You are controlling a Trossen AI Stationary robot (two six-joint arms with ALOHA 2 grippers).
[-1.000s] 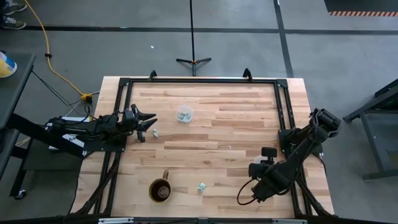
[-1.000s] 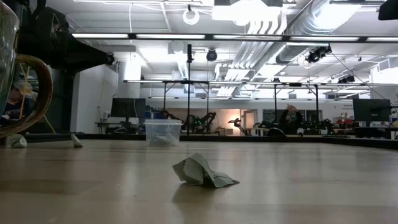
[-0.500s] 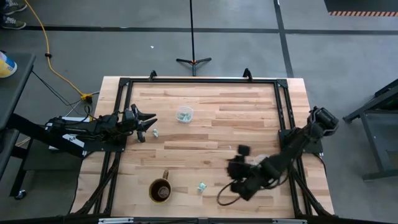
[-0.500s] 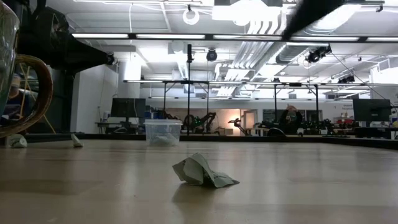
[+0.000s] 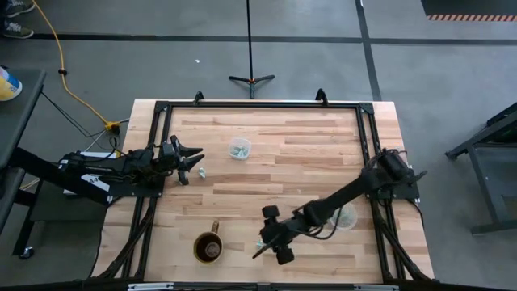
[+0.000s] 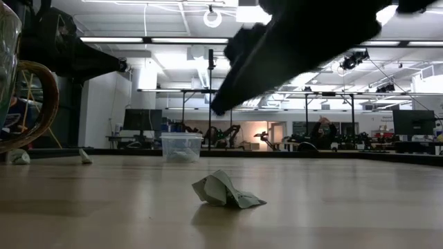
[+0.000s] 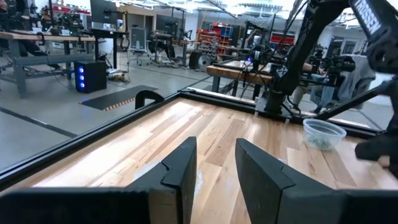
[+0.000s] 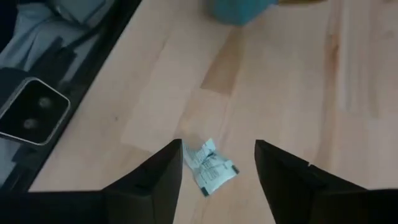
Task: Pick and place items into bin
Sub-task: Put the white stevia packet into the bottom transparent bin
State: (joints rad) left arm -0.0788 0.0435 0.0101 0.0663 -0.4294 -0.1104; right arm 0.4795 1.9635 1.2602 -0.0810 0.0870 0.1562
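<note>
Items to be binned lie scattered on the wooden worktop (image 5: 307, 153), and the order of size runs from that surface down to the wrapper on it. Right arm reaches across from the right edge, its right gripper (image 5: 271, 242) hovering above the near edge with fingers spread wide and nothing between them. Left gripper (image 5: 190, 162) waits at the left edge, fingers parted narrowly around nothing. A brown mug (image 5: 208, 248) stands near the front edge, and a clear bin (image 5: 239, 148) sits well apart toward the far side, with pale pieces already inside. Between mug and right gripper lies the target wrapper (image 8: 210, 167), crumpled (pale green and white), resting flat on the wood; the wrist view shows it framed between the two open fingers but not touched. Another wrapper (image 5: 202, 171) lies just beside the left gripper. I judge the step to be the approach before a pick: the next move calls for a straight descent, then a close. Long axis of the crumple runs slantwise across the finger gap, so a small wrist turn may help.
</note>
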